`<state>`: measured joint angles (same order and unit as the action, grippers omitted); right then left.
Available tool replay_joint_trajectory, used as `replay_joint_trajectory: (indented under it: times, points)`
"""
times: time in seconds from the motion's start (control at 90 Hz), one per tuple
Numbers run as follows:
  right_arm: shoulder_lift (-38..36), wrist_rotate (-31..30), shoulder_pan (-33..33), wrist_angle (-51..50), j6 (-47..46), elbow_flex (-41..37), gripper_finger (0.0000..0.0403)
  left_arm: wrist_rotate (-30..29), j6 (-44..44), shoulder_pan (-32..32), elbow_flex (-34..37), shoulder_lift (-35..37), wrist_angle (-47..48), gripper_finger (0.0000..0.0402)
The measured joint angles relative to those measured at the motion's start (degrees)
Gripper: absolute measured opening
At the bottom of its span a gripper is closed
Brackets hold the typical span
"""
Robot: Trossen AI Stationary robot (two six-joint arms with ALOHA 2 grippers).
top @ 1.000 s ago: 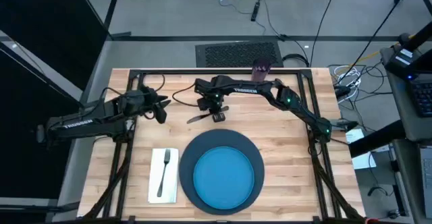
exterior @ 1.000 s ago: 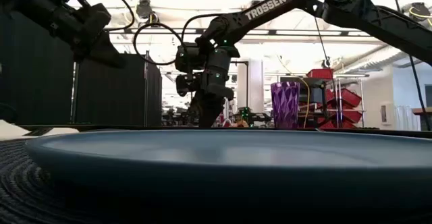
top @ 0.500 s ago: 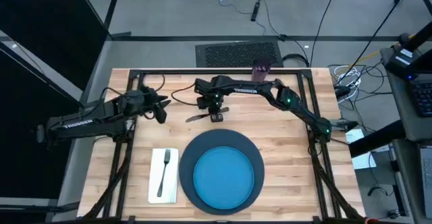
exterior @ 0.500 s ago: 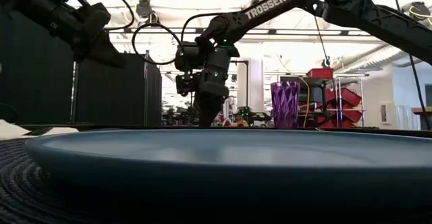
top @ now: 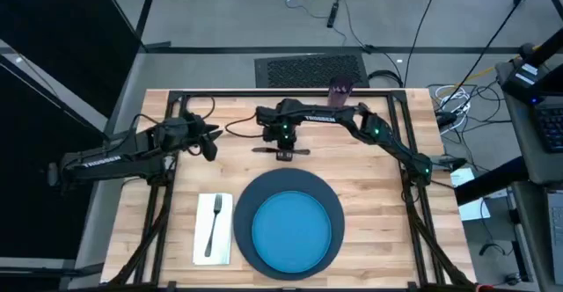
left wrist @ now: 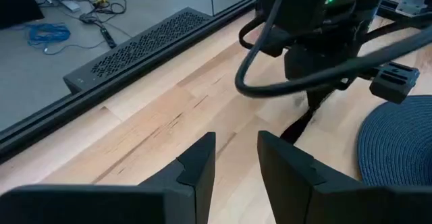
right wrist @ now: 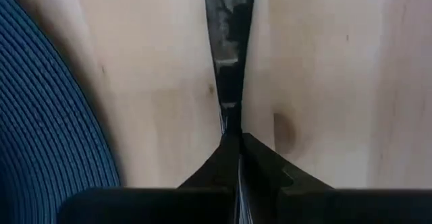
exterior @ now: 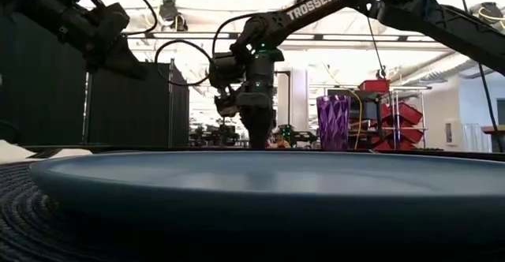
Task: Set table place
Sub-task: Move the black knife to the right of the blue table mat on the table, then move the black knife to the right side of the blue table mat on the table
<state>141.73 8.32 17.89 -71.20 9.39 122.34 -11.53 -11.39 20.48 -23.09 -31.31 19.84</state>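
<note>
My right gripper (top: 283,149) stands behind the navy disc (top: 249,197), pointing down and shut on a metal knife (top: 260,149). The knife lies level, parallel to the table's long edges. A bright blue plate (top: 292,230) sits on the disc. To the left of the disc, a fork (top: 213,224) lies on a white napkin (top: 201,239). The purple cup (top: 339,88) stands upright at the far edge. My left gripper (top: 211,142) hovers open left of the knife, holding nothing. My right gripper pinches the knife between its two fingers at the narrow part near its middle (right wrist: 229,119). The fingers come from above, pointing down. The knife lies level with its blade (right wrist: 229,21) reaching out past the fingertips, low over the wood. Whether it touches the table, I cannot tell.
Bare planks (top: 378,186) lie to the right of the disc and between the disc and the far edge. In the left wrist view the right arm (left wrist: 317,42) stands close ahead of my left gripper (left wrist: 236,163). The table's black frame (top: 264,92) runs along the far edge.
My right gripper has turned about its upright axis and shifted slightly toward the table's right edge. The knife has swung with it, from slanting to lying parallel with the table's long edges.
</note>
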Motion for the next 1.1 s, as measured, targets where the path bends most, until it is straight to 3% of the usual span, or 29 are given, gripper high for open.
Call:
replay_joint_trajectory:
  times: [0.256, 0.389, 0.778, 0.922, 1.1]
  points:
    - [-0.32, -1.69, 0.07, -1.86, -0.18, -0.05, 0.0000, 0.80, -0.12, 0.00, 0.00, 0.00, 0.17, 0.0097]
    - [-1.90, -7.51, 0.58, -1.88, -0.23, -0.36, 0.0000, 0.81, -0.10, -0.01, 0.00, 0.00, 0.41, 0.0097]
    - [-8.32, -5.80, 1.87, -6.15, 0.16, -1.06, 0.0001, 0.85, 0.23, -0.01, 0.00, 0.00, 0.45, 0.0097]
    - [-16.55, -5.35, 2.37, 0.22, -0.06, -15.08, 0.0000, 0.85, 0.29, 0.01, 0.00, 0.00, 0.89, 0.0097]
    - [-37.43, -4.03, 3.55, 18.86, -5.54, -42.24, 0.0000, 0.85, 1.41, -0.01, 0.00, 0.00, 0.89, 0.0097]
